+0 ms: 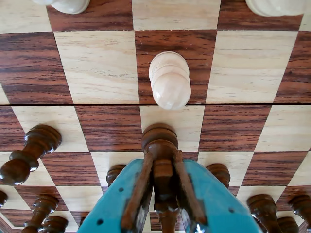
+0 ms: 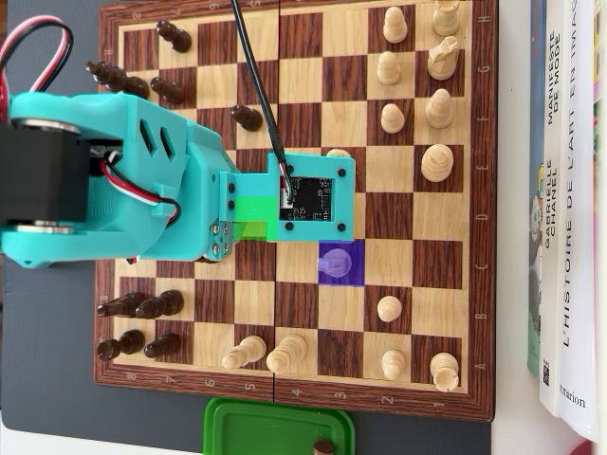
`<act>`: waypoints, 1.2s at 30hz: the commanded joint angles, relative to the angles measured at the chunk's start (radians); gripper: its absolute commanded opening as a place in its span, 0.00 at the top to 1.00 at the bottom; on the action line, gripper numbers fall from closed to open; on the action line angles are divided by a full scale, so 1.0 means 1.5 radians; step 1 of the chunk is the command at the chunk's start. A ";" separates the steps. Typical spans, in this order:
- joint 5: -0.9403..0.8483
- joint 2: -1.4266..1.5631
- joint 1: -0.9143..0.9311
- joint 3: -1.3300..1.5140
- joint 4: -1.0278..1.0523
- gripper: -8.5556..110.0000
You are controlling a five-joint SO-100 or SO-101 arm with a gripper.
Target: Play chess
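Observation:
In the wrist view my gripper [image 1: 161, 160], teal with brown pads, is shut on a dark brown pawn [image 1: 159, 138]. The pads clamp its neck just under the head. I cannot tell whether its base rests on the board. A white pawn [image 1: 169, 80] stands on a dark square straight ahead, one row beyond the held pawn. In the overhead view the teal arm [image 2: 142, 185] reaches over the wooden chessboard [image 2: 294, 398] from the left. The wrist camera module [image 2: 318, 199] hides the jaws and the held pawn there.
Dark pieces [image 1: 26, 155] stand close to the jaws on the left and at the lower right [image 1: 265, 208]. White pieces [image 2: 438, 163] fill the board's right side in the overhead view. A green container [image 2: 275, 427] lies below the board, books [image 2: 569, 209] at the right, and a purple-marked square [image 2: 340, 263] beside the module.

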 commanded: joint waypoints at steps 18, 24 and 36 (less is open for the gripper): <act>-0.018 0.172 0.021 -0.035 0.074 0.88; -0.032 0.243 0.054 -0.031 0.074 0.88; -0.147 0.259 0.229 -0.075 0.074 0.88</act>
